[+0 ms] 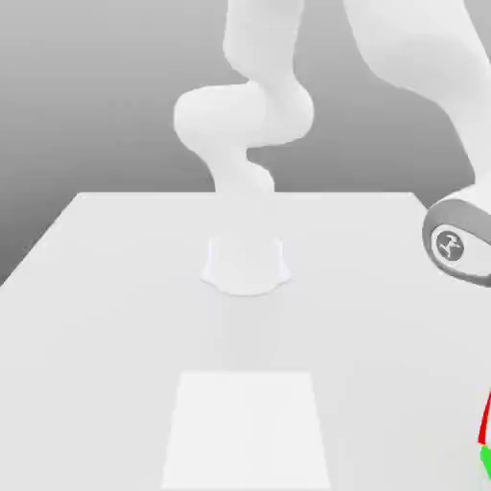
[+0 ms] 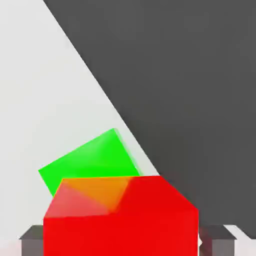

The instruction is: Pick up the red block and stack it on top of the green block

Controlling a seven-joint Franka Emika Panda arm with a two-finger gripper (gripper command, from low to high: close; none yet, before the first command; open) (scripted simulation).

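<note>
From the exterior view's right, past the robot base, comes the gripper; whether it grasps or has freed the red block cannot be told. Beneath the hand, red sits over the green block, presumably for stacking, though they look misaligned.

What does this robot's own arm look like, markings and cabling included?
The arm is glossy-looking white, with smooth, rounded, tube-like links. Its rounded end section has a grey band around a white face, which carries a round dark-grey badge with a small white figure. I can make out no cables.
</note>
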